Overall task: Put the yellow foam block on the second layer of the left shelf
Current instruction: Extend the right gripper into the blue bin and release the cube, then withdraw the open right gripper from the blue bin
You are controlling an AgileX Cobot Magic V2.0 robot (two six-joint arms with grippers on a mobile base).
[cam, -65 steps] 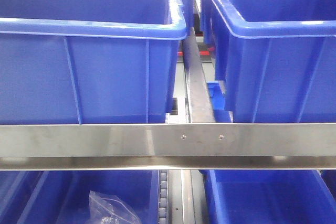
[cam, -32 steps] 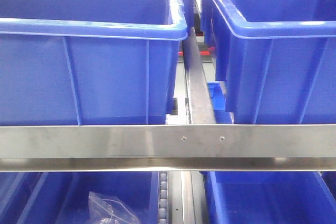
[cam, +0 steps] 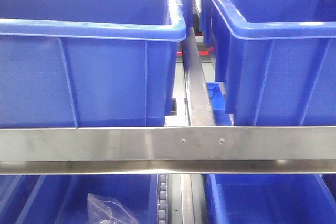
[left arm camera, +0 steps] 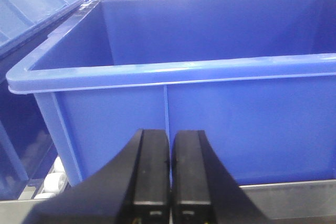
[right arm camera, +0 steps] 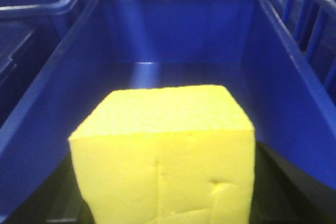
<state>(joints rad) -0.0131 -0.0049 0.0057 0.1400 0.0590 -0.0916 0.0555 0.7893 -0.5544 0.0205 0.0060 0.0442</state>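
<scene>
The yellow foam block (right arm camera: 163, 150) fills the lower middle of the right wrist view. My right gripper (right arm camera: 165, 187) is shut on it, with dark fingers (right arm camera: 286, 187) showing at its sides. It is held in front of a blue bin (right arm camera: 173, 30). My left gripper (left arm camera: 171, 148) is shut and empty. It points at the front wall of another blue bin (left arm camera: 173, 71). Neither gripper nor the block shows in the front view.
The front view shows two large blue bins (cam: 89, 30) (cam: 273, 30) on a shelf behind a steel rail (cam: 168, 142), with a steel divider (cam: 195, 87) between them. Below the rail are more blue bins, the left one holding a clear plastic bag (cam: 107, 211).
The front view has shifted slightly: the steel rail and the bins sit a little lower in the frame than one second ago.
</scene>
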